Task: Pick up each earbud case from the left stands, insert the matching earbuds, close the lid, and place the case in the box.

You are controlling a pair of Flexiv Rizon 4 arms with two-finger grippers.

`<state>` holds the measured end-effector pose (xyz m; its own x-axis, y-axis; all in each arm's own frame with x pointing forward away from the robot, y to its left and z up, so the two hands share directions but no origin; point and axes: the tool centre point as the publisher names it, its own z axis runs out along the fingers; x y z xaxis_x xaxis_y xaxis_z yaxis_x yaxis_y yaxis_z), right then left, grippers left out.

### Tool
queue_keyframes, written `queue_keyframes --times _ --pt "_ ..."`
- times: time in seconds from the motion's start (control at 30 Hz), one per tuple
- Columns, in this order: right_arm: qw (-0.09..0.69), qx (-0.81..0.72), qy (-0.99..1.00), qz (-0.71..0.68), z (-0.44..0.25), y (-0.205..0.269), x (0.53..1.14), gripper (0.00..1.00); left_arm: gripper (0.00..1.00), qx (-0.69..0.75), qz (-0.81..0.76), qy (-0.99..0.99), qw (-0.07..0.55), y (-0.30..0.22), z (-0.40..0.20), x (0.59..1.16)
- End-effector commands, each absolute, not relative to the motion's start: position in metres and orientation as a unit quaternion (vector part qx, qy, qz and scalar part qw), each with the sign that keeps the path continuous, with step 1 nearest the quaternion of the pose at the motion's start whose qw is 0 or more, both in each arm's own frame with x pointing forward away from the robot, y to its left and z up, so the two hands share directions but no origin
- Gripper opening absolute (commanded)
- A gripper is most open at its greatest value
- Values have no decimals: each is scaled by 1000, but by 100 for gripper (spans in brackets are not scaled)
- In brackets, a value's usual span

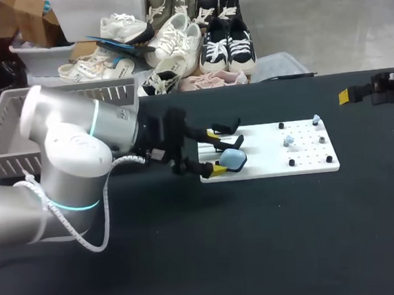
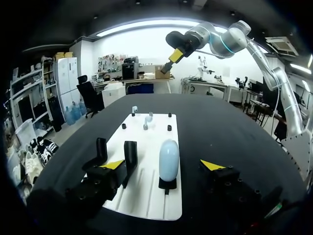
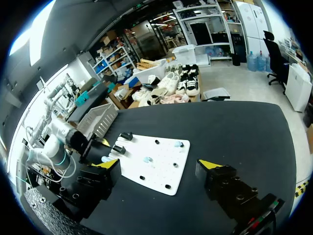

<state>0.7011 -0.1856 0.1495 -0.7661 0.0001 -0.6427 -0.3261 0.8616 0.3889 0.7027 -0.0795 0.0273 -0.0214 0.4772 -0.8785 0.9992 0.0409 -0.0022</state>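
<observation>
Pale-blue earbud case stands inside the left gripper — wide open, untouched.

Robotics lab: robot arm over black worktable.

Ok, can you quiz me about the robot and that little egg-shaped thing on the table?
1. True or false: the left tool is shut on the earbud case.
2. What colour is the earbud case? A light blue, B red, C green.
3. How many of the black stands on the white board are empty?
Key: 1 false, its fingers stand open on either side of the case without touching it. 2 A. 3 two.
</observation>
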Motion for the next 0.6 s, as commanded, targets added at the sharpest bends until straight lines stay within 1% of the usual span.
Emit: queue_keyframes --times 0.03,0.6 --pt "330 -90 907 247 150 -186 701 100 100 597 -360 616 367 -83 22 709" --pt "330 -90 907 247 150 -186 701 100 100 603 -373 608 357 -92 15 709"
